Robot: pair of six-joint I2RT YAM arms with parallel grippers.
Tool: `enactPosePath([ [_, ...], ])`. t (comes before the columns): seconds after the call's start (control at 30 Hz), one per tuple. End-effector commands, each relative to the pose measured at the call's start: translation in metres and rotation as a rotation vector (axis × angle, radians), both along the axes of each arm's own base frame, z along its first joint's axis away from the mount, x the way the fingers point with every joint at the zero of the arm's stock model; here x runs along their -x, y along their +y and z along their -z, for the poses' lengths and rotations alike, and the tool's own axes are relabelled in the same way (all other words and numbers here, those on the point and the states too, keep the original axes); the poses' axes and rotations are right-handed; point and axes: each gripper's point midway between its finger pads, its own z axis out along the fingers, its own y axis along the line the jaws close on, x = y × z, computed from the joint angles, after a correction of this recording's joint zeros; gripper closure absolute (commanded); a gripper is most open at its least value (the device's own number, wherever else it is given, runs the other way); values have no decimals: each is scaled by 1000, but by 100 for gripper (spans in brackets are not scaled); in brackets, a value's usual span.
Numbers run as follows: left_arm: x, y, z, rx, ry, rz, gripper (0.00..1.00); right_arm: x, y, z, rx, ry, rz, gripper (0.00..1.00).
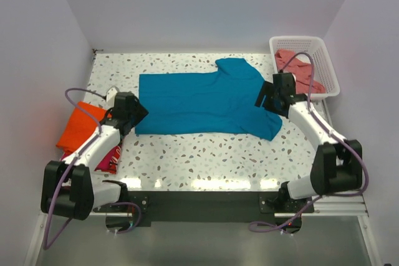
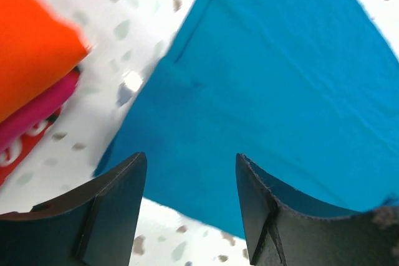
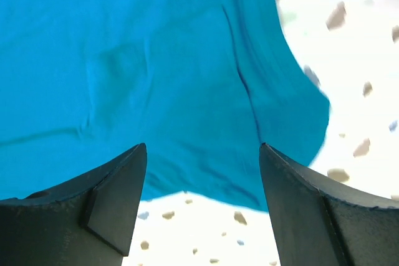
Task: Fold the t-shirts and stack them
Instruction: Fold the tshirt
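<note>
Left tool (image 2: 190, 160) gapes over teal t-shirt (image 2: 268, 79) — print (image 2: 15, 147) on magenta t-shirt (image 2: 43, 107) unreadable.

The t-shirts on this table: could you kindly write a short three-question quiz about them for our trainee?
1. True or false: the left gripper and the right gripper both stand open over the teal t-shirt.
2. Where is the salmon-pink t-shirt? A) in the white lattice basket B) on the teal t-shirt C) on the floor
3. Fill in: at the left edge of the table, the orange t-shirt lies on a ___ one.
Key: 1 true; 2 A; 3 magenta-red t-shirt.
</note>
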Motion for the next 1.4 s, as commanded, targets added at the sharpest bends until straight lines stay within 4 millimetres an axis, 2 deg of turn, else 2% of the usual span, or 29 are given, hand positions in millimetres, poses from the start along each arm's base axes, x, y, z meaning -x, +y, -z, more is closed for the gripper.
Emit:
enactPosePath([
  [0.0, 34, 19, 24, -37, 72, -109, 37, 28, 2, -16, -62, -57, 27, 24],
  [0.13, 42, 19, 35, -29, 69, -106, 40, 60, 5, -7, -118, -55, 41, 25],
  [0.17, 42, 17, 36, -21, 67, -101, 41, 70, 3, 3, -122, -36, 55, 25],
  [0.2, 40, 16, 38, -13, 60, -105, 42, 76, 3, 1, -129, -51, 61, 26],
  [0.23, 42, 16, 41, -8, 61, -102, 44, 84, 2, 10, -133, -34, 72, 26],
  [0.33, 39, 16, 44, -2, 49, -115, 45, 98, -1, 21, -133, -10, 94, 27],
  [0.47, 33, 16, 45, -3, 35, -121, 46, 107, -7, 35, -121, 16, 134, 28],
  [0.7, 33, 22, 60, -32, 74, -141, 49, 104, -8, 59, -121, 57, 174, 32],
  [0.8, 33, 23, 65, -36, 85, -150, 51, 99, -11, 64, -106, 64, 190, 41],
  [1.0, 33, 24, 72, -43, 101, -156, 58, 93, -16, 71, -73, 76, 205, 50],
  [1.07, 32, 24, 74, -45, 107, -157, 65, 92, -18, 72, -60, 81, 205, 53],
  [1.1, 32, 24, 75, -47, 112, -156, 74, 92, -20, 75, -47, 88, 206, 59],
  [1.2, 32, 25, 75, -56, 120, -156, 87, 89, -25, 74, -13, 97, 204, 67],
  [1.23, 31, 25, 74, -56, 120, -156, 89, 88, -26, 74, -3, 102, 199, 75],
  [1.37, 36, 28, 70, -79, 138, -154, 94, 89, -31, 71, 13, 116, 194, 90],
])
